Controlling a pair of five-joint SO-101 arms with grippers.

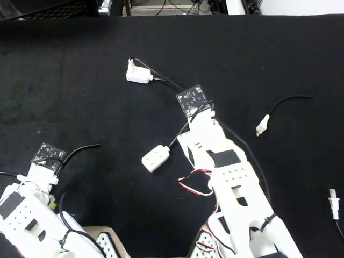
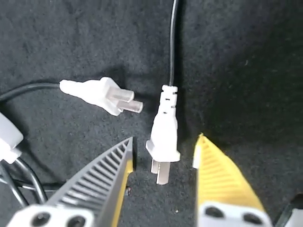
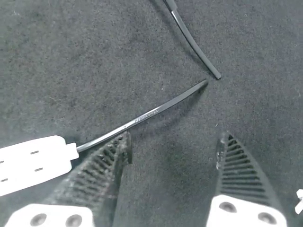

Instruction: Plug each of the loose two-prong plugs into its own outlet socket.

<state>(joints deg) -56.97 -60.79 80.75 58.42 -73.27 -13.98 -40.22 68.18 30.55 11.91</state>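
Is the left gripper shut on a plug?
No, the left gripper is open, and the white plug lying between its fingers touches neither of them.

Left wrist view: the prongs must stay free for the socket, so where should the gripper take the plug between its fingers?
Probably pinch the white plug across its body, just behind the flange. The open left gripper straddles it, so descend straight from there; prongs point toward the gripper, cord trails away, both stay clear.

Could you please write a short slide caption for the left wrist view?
Left gripper open, straddling a white plug on black cloth, with a second plug lying beside it.
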